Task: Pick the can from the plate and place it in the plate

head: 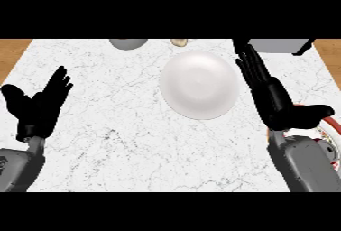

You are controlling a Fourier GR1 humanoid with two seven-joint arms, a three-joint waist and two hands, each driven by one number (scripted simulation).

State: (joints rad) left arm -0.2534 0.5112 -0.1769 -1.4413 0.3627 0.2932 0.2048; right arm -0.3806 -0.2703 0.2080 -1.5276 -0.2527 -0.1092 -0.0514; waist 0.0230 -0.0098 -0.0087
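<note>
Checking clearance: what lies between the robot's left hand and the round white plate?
Head view: only bare marble countertop between black left hand and white plate.

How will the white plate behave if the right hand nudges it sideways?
The white plate looks rigid and glossy, lying flat on the smooth marble counter, so it would probably slide rather than tip. Its low rim offers little to catch, so it may be slippery to lift. The open right hand is beside its right edge.
</note>
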